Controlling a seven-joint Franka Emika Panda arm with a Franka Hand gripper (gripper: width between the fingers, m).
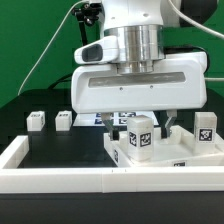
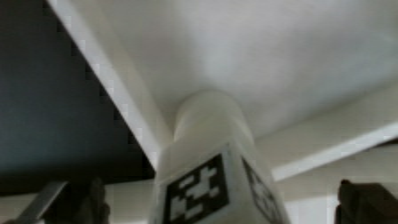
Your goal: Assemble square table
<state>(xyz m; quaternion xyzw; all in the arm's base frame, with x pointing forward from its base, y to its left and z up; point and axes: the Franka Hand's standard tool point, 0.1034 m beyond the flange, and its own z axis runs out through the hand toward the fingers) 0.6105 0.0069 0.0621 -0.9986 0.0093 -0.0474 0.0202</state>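
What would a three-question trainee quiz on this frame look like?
1. True or false: the gripper is shut tight on the upright leg.
2. How many loose legs sit on the black worktop at the exterior view's left? A one, B two, C four.
3. What is the upright leg standing on?
Key: 1 false, the fingers stand clear of it on both sides. 2 B. 3 the square table top.
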